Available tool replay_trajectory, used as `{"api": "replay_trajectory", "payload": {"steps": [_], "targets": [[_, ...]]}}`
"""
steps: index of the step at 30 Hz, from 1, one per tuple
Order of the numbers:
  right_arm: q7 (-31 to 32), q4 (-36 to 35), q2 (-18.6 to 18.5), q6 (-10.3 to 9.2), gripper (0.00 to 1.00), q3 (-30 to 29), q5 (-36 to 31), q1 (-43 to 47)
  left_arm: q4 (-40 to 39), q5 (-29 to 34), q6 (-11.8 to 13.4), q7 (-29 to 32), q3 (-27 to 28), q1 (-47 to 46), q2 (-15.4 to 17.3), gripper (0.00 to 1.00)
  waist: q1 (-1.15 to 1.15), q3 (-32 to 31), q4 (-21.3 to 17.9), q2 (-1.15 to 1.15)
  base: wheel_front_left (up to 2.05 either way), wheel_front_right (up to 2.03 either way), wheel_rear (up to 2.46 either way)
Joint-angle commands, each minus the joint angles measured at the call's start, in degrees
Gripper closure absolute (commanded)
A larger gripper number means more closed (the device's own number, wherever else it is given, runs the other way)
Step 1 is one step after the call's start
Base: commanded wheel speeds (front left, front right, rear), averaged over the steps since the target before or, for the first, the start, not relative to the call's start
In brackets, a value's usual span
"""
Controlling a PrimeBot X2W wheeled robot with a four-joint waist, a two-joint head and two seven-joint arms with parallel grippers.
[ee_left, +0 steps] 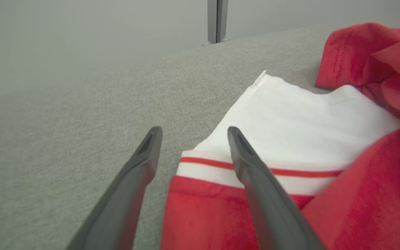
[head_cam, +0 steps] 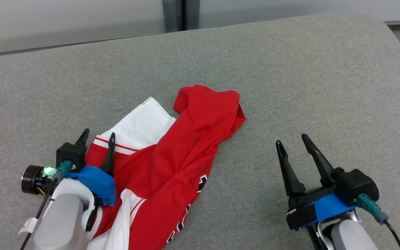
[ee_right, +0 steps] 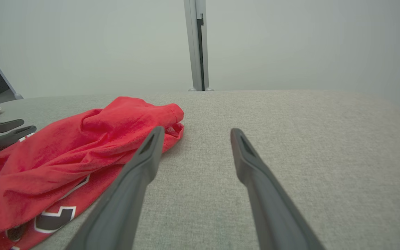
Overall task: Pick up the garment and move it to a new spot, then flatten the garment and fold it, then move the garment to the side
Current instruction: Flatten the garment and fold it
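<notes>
Now L claw (head_cam: pixel 99 132) spread over striped edge of garment (head_cam: pixel 179 152), maybe touching; R claw (head_cam: pixel 291 139) spread, empty, nearby.

A grey fabric-covered surface (head_cam: pixel 290 69) with a rounded far right corner stands against pale, evenly lit wall panels (head_cam: pixel 64 21), split by a vertical grey metal post (head_cam: pixel 174 14) behind its far edge.

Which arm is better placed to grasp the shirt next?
Left. The left gripper, open, straddles the striped edge of the shirt: one finger over cloth, one over the grey cushion. The right gripper, also open, hangs over bare cushion, apart from the shirt.
</notes>
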Motion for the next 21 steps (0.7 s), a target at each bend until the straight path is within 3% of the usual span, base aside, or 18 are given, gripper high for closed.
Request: {"api": "replay_trajectory", "payload": {"steps": [1,9,11,12,21], "targets": [[-0.2,0.1,0.0,0.01,0.0,-0.1,0.3,-0.8,1.7,-0.7,0.0,0.3,-0.9,-1.2,0.4,0.0,-0.01,0.1,-0.1,-0.02,0.0,0.0,0.0],[-0.2,0.2,0.0,0.01,0.0,-0.1,0.3,-0.9,11.1,-5.4,0.0,2.6,-8.2,-2.8,0.2,0.0,-0.01,0.4,-0.1,-0.02,0.0,0.0,0.0],[-0.2,0.1,0.0,0.01,0.0,-0.1,0.3,-0.9,12.6,-6.5,0.0,3.3,-9.9,-3.2,0.5,0.73,-0.01,0.3,-0.1,-0.02,0.0,0.0,0.0],[-0.2,0.1,0.0,0.01,0.0,-0.1,0.3,-0.9,13.3,-7.0,0.0,3.5,-10.7,-3.4,0.7,1.0,-0.01,0.3,0.0,-0.02,0.0,0.0,0.0],[-0.2,-0.2,0.0,0.01,0.0,-0.3,0.1,-0.7,12.3,-10.8,0.2,0.0,-10.9,-10.6,4.2,1.0,-0.01,-0.6,0.2,-0.02,0.0,0.0,0.0]]}}
